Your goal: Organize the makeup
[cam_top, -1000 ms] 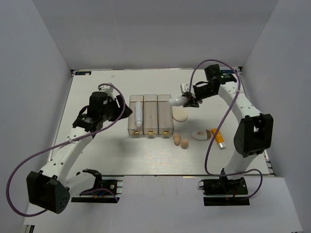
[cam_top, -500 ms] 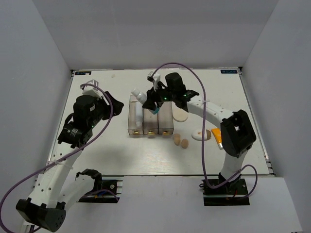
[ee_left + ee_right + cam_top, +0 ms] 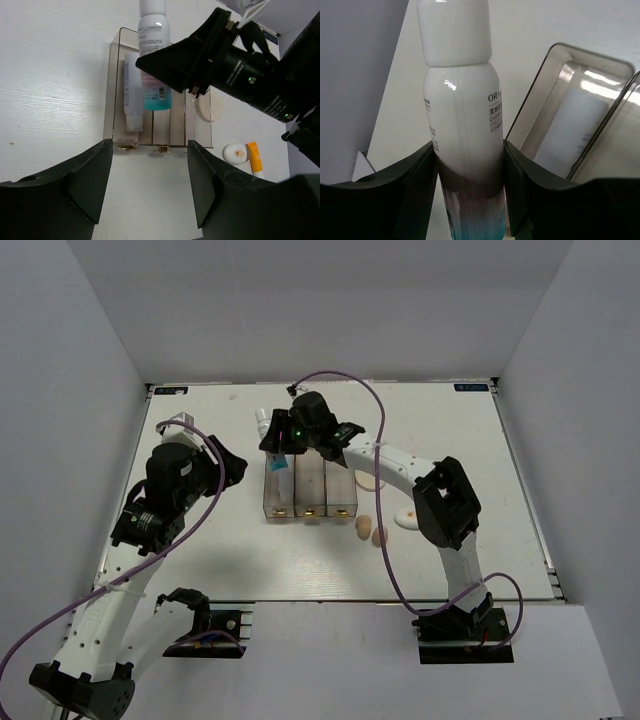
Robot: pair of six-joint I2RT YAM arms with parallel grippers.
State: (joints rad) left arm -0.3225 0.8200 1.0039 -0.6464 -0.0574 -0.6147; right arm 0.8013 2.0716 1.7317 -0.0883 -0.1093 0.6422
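White table [image 3: 450, 440], bottle [image 3: 152, 50] in right gripper [image 3: 470, 185]

Robotics lab test cell. Identified by white tabletop [image 3: 480, 455] boxed in with plain grey panels [image 3: 60, 390] at 9, 12 and 3 o'clock, arm bases [image 3: 195, 625] [image 3: 460, 625] clamped at 6 o'clock edge, exposed purple cabling [image 3: 340, 374].

The white bottle [image 3: 462, 125] pinched in the right gripper [image 3: 469, 165] is smooth, glossy plastic with bright highlights; the fingers [image 3: 415, 190] on either side of it are matt black plastic. Just beyond them the clear bin [image 3: 540, 92] is shiny transparent plastic, its white tube [image 3: 570, 135] satin. Under the left gripper [image 3: 150, 150] the table [image 3: 50, 75] is white, faintly grained, dull-sheened.
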